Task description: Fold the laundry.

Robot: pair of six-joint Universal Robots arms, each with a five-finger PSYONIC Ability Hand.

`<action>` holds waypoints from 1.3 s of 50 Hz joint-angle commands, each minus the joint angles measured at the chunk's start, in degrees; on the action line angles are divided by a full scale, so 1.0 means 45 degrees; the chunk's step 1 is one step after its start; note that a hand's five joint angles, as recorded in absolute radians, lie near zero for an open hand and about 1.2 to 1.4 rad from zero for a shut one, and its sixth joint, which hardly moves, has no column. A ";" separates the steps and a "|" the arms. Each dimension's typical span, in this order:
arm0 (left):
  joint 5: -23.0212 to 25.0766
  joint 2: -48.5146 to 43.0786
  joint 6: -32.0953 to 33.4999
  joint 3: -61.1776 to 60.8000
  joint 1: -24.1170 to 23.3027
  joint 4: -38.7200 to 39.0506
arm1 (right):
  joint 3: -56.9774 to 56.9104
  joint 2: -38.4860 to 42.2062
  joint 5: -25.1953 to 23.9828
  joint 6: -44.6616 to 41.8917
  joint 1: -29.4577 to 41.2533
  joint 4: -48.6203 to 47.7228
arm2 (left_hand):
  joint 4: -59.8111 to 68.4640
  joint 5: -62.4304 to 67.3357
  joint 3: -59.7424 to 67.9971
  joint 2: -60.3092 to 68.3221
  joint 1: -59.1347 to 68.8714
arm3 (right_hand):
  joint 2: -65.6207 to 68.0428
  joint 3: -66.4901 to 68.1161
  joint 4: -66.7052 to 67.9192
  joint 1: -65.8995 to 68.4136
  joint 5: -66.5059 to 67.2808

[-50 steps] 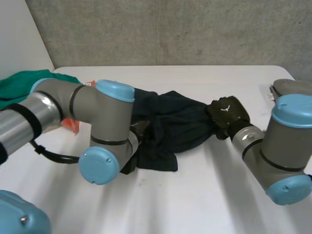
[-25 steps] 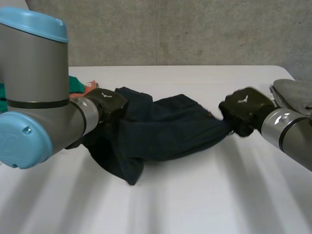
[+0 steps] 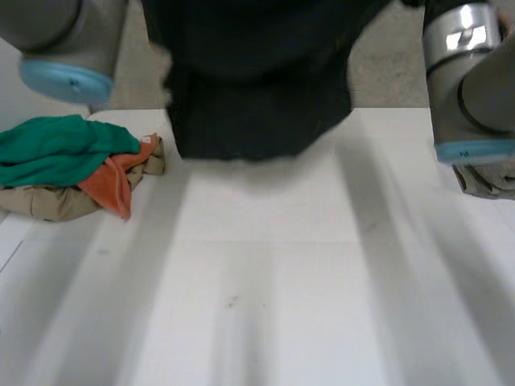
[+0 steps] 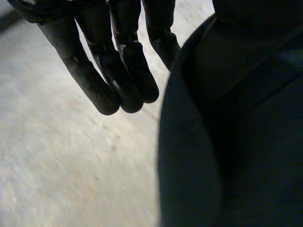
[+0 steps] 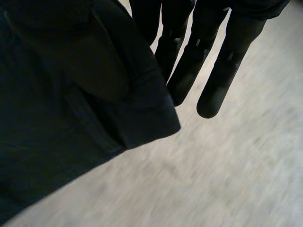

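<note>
Left wrist view: left hand [image 4: 92, 80] fingers straight and packed side by side, the one nearest the thumb pinching the edge of the dark garment [image 4: 246, 151]; right wrist view is the same deal, right hand [image 5: 226, 66] fingers straight, a bit fanned, thumb clamped on the cloth's corner. Head view has the garment hanging at top centre over the white table [image 3: 265, 305], left arm [image 3: 56, 32] upper left, right arm [image 3: 475, 88] upper right, clothes pile [image 3: 64, 153] mid left, grey cloth [image 3: 491, 178] at the right edge.
</note>
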 commanded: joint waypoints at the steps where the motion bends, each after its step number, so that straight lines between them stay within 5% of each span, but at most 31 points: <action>1: 0.0518 0.0597 -0.2263 -0.1838 0.0572 -0.0953 | 0.0685 -0.0369 -0.0715 -0.0611 0.0361 0.1203 | 0.2547 0.2788 0.2641 0.2548 0.3245 | 0.2827 0.2654 0.2585 0.3613 0.2631; 11: 0.1592 0.0637 -0.2403 -0.7793 0.0847 -0.1619 | 0.4159 -0.0057 -0.0833 -0.1256 0.0225 0.4817 | 0.2107 0.2348 0.2201 0.2108 0.2805 | 0.2827 0.2654 0.2585 0.3613 0.2631; 22: 0.0950 0.0029 0.0389 -1.1450 0.0241 -0.1931 | 0.7424 0.0881 -0.0852 -0.2564 0.0264 0.5385 | -0.6749 -0.6509 -0.6656 -0.6748 -0.6052 | 0.2827 0.2654 0.2585 0.3613 0.2631; 30: 0.0479 0.2352 0.0138 -1.2797 0.0104 -0.1932 | 0.8108 -0.0115 -0.0833 -0.2038 0.0108 0.5561 | -1.0978 -1.0738 -1.0885 -1.0977 -1.0280 | 0.2827 0.2654 0.2585 0.3613 0.2631; 37: 0.0421 0.4404 -0.0722 -1.5081 0.0046 -0.1873 | 0.8323 -0.0408 -0.0716 -0.1160 -0.0068 0.5580 | -0.9787 -0.9547 -0.9694 -0.9786 -0.9090 | 0.2827 0.2654 0.2585 0.3613 0.2631; 45: 0.0128 0.4191 -0.0957 -1.6763 0.0084 -0.1873 | 0.7855 -0.0915 -0.0598 0.0637 -0.0302 0.6361 | -0.3470 -0.3230 -0.3377 -0.3469 -0.2773 | 0.2827 0.2654 0.2585 0.3613 0.2631; 56: 0.0948 0.2103 -0.1484 -1.5399 0.0026 -0.1229 | 0.7698 -0.1209 -0.0579 0.1146 0.0088 0.7123 | -0.8400 -0.8160 -0.8307 -0.8399 -0.7702 | 0.2827 0.2654 0.2585 0.3613 0.2631; 65: 0.0265 -0.0065 -0.1523 -1.2684 -0.0481 -0.1892 | 0.7737 -0.1346 -0.0579 0.1146 0.0049 0.7123 | -0.9410 -0.9170 -0.9317 -0.9409 -0.8712 | 0.2827 0.2654 0.2585 0.3613 0.2631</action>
